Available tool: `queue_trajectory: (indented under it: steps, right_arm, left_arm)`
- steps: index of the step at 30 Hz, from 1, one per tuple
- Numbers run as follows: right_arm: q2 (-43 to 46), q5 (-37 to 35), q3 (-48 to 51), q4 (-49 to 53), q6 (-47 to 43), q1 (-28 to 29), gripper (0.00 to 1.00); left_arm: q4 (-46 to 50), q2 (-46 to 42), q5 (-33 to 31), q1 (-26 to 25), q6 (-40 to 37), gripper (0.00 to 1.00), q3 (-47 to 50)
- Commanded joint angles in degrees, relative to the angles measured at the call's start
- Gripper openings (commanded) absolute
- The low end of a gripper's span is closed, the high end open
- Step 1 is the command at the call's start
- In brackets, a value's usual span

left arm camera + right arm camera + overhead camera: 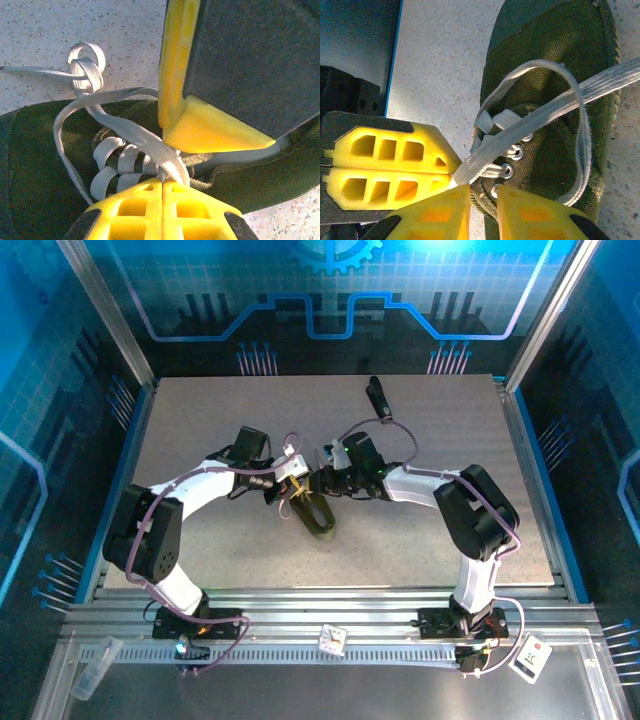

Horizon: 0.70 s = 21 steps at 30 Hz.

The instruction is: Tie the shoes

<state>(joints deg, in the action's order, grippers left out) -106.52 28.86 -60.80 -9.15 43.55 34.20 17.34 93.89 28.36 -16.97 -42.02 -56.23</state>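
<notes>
green shoe (318, 515) sat mid table (400, 540). left gripper (162, 186) was clamped on a lace (135, 137), right gripper (483, 192) barely parted. a taut lace and a pinch near the eyelets (507, 170) looked like the smart play.

Top camera looks down; both wrist cameras closely share the shoe (540, 92)

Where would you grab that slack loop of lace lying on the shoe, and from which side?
I'd take the loop on its long side, where one flat strand lies on bare canvas of the shoe, away from the eyelets. Come down from above, jaws across its width.
</notes>
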Motion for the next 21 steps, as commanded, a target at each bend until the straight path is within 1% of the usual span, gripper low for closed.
queue_trajectory:
  steps: [1,8,9,11,13,17,18,21]
  right_arm:
    - [-0.66,0.93,-0.55,-2.19,0.56,0.82,0.21]
    - [-1.38,1.37,-1.67,-2.26,0.43,0.96,0.22]
    - [-1.65,1.59,-1.91,-2.42,0.35,0.91,0.2]
    - [-2.06,2.13,-2.3,-2.78,0.22,0.96,0.12]
    - [-2.04,3.09,-2.52,-3.11,-0.54,0.95,0.0]
    - [0.55,1.81,-2.4,-0.1,-3.69,0.89,0.0]
    - [1.39,1.04,-2.44,1.61,-4.81,0.96,0.0]
    - [3.46,-0.83,-2.55,6.39,-7.76,0.93,0.0]
  left_arm:
    - [1.28,0.95,2.45,0.27,-0.78,0.0,-1.78]
    - [1.2,0.95,2.49,0.26,-0.76,0.0,-1.79]
    - [1.27,0.94,2.49,0.23,-0.79,0.0,-1.78]
    - [1.29,0.95,2.54,0.25,-0.77,0.0,-1.82]
    - [1.07,0.76,2.33,0.25,-0.57,0.0,-1.63]
    - [-0.36,0.0,2.27,0.44,0.61,0.0,-1.06]
    - [-1.12,-0.33,2.31,0.69,1.15,0.04,-0.76]
    - [-3.38,-1.32,3.0,1.47,2.55,0.09,0.09]
